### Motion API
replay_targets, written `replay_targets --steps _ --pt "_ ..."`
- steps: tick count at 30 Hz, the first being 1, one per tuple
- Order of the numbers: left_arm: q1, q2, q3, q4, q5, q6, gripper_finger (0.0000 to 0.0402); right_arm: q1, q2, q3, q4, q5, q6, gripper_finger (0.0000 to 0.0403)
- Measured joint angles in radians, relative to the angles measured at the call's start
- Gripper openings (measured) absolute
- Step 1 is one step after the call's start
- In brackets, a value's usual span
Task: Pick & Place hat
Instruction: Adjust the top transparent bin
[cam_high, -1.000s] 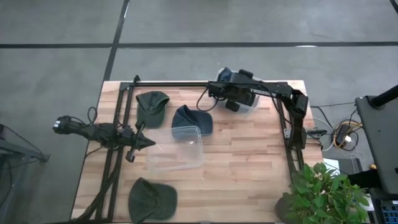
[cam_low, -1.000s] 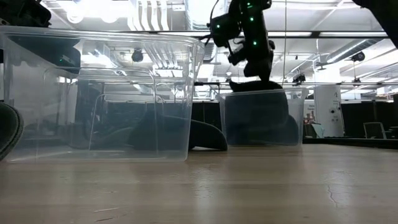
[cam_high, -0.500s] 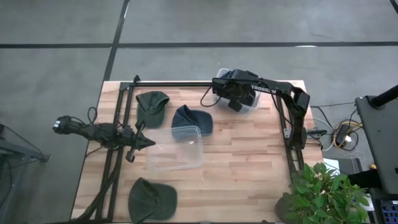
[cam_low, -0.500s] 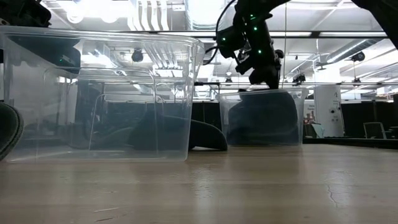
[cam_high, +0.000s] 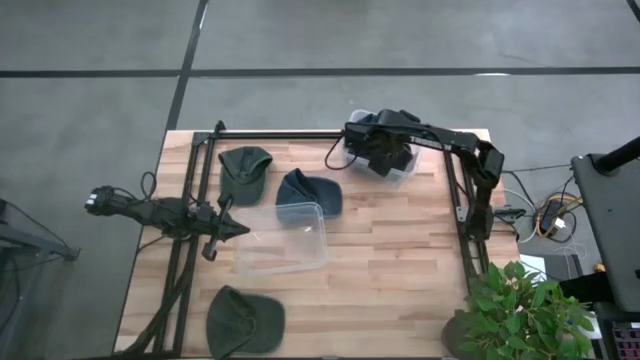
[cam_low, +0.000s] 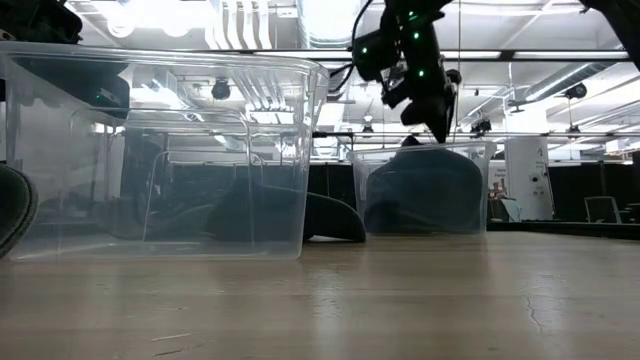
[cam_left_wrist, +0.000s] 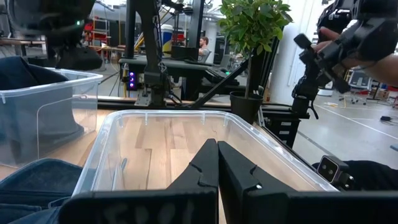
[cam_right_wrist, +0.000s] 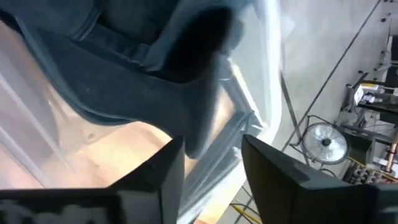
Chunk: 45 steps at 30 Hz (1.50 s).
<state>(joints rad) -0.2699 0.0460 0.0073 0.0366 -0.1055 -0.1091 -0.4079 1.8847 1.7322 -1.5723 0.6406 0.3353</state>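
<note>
Hovering over the far bin (cam_high: 400, 168), the right gripper (cam_right_wrist: 211, 155) is holding its fingers apart, gripping nothing, while a blue hat (cam_right_wrist: 124, 68) is lying inside that bin. Waiting at the table's left, the left gripper (cam_left_wrist: 216, 163) is keeping its fingers pressed together beside the near clear bin (cam_high: 283, 240).

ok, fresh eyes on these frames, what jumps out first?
Probably the right gripper, fingers apart, poised over the clear bin at the table's far edge, with a dark blue hat filling that bin. Next, the bigger empty clear bin mid-table, the left gripper shut at its left wall. Loose hats surround it: one blue and one green behind it, another green at the near edge.
</note>
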Motion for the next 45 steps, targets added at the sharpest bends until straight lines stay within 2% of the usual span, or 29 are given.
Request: replay_targets --steps 5,10,15,18,22,26,30,40,45 --pt "0.000 0.000 0.000 0.000 0.000 0.000 0.0000 0.021 -0.089 0.009 0.002 0.060 0.011 0.0178" --pt "0.000 0.000 0.000 0.000 0.000 0.000 0.0000 0.063 -0.196 0.012 0.015 0.062 -0.017 0.0177" --pt "0.000 0.000 0.000 0.000 0.000 0.000 0.0000 0.138 -0.294 0.012 0.097 -0.041 -0.021 0.0165" --pt "0.000 0.000 0.000 0.000 0.000 0.000 0.0000 0.198 -0.334 0.012 0.204 -0.127 -0.026 0.0158" --pt "0.000 0.000 0.000 0.000 0.000 0.000 0.0000 0.265 -0.356 0.012 0.371 -0.278 -0.109 0.0150" --pt "0.000 0.000 0.000 0.000 0.000 0.000 0.0000 0.294 -0.347 0.011 0.483 -0.375 -0.170 0.0142" --pt "0.000 0.000 0.000 0.000 0.000 0.000 0.0000 0.295 -0.314 0.011 0.514 -0.448 -0.214 0.0136" --pt "0.000 0.000 0.000 0.000 0.000 0.000 0.0000 0.284 -0.101 0.011 0.580 -0.459 -0.427 0.0119" --pt "0.000 0.000 0.000 0.000 0.000 0.000 0.0000 0.235 -0.029 0.013 0.600 -0.458 -0.504 0.0110"
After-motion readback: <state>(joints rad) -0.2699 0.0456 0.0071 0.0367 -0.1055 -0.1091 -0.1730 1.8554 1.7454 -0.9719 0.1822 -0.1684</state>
